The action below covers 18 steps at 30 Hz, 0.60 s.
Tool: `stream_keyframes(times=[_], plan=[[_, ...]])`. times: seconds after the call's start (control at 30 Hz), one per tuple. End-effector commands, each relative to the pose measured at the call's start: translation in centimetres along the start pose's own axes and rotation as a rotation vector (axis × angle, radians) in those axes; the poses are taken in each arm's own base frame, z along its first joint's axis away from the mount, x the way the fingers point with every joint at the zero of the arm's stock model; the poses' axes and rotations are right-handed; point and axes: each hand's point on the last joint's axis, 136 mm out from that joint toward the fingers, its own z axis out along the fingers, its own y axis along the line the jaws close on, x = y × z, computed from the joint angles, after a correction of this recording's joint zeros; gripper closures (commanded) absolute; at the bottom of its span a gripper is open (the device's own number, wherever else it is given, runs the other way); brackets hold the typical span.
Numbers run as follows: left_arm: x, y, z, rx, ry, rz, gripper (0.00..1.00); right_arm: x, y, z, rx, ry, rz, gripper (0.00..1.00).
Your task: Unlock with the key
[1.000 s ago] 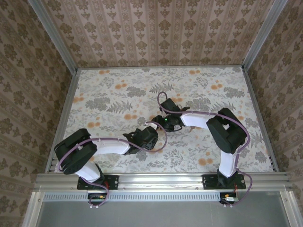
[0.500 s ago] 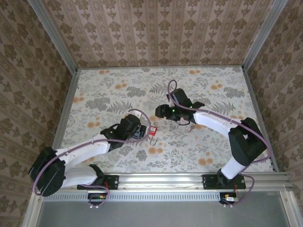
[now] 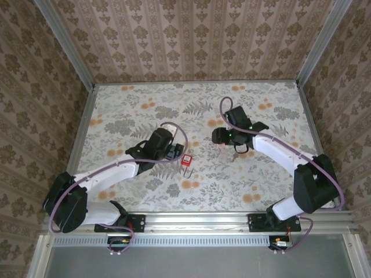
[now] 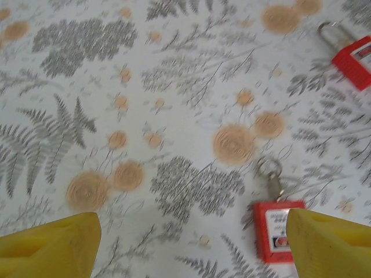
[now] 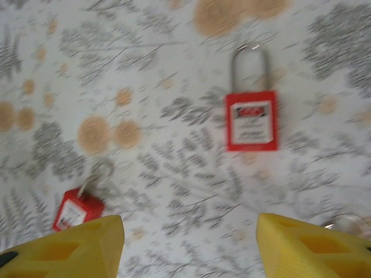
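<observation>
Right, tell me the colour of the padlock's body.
Red. The padlock shows best in the right wrist view.

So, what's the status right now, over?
Left gripper open, empty. Right gripper open, empty. Red padlock flat on table, ungripped; second red piece nearby. Nothing blocking.

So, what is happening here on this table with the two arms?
Two robot arms are working over a flowered table, and the job is to unlock a padlock with a key. Nothing is gripped yet: the left end effector and the right end effector both hang open above the surface. A red padlock lies flat on the table. A second red piece with a metal ring lies nearby; I cannot tell what it is.
</observation>
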Motion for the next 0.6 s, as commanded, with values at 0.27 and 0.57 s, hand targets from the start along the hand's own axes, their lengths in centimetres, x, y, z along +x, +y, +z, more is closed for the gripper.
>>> stream_keyframes(times=[0.27,0.57], plan=[[-3.2,-1.3,3.2,0.121,-0.036,-0.017,0.16,-1.9,-2.5,7.2,0.152,0.189,-0.146,0.34],[-3.2,-1.1,3.0,0.161,-0.045,-0.034,0.16,-0.9,-1.5,10.0,0.158,0.254,-0.214,0.35]])
